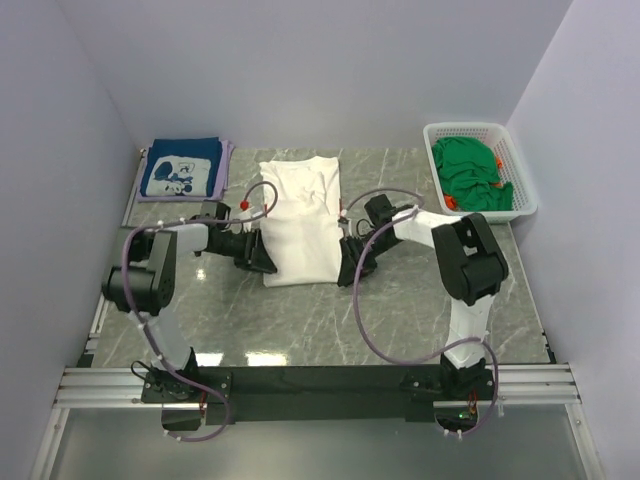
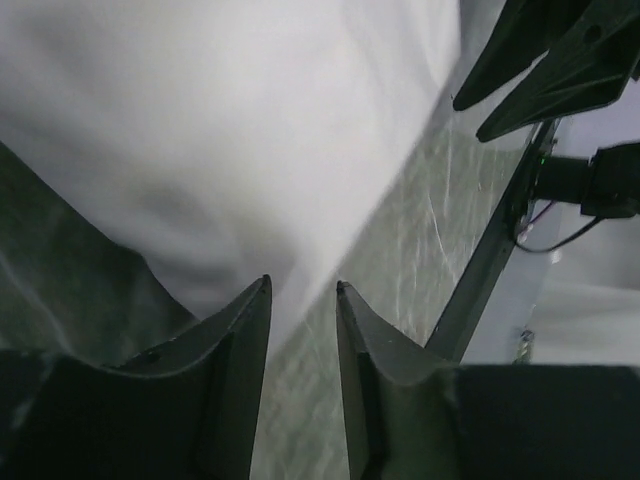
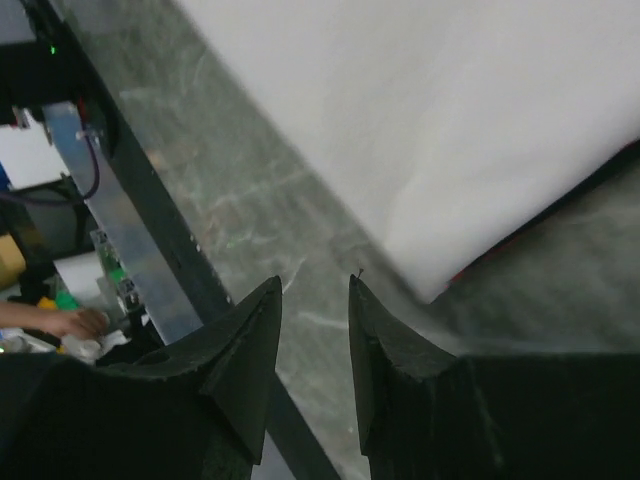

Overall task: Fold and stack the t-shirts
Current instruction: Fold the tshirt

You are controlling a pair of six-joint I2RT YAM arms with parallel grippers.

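Your white t-shirt [image 1: 300, 215] lies in the middle of the marble table [image 1: 300, 325], folded into a long strip that runs away from the arms. The left gripper [image 2: 303, 284] sits low at the strip's near left corner. Its jaws are narrowly parted, the shirt's corner and some bare table show between them, but it clamps nothing. The right gripper [image 3: 315, 280] is at the near right corner in a similar state: jaws slightly apart, empty, the shirt's corner just beside its tips. The two face each other across the shirt's near end. The folded navy t-shirt [image 1: 180, 172] rests at the far left, well apart from the strip. The green t-shirts [image 1: 470, 170] are heaped in the white basket [image 1: 470, 128] at the far right, and the right arm's elbow [image 1: 465, 255] stands between that basket and you.
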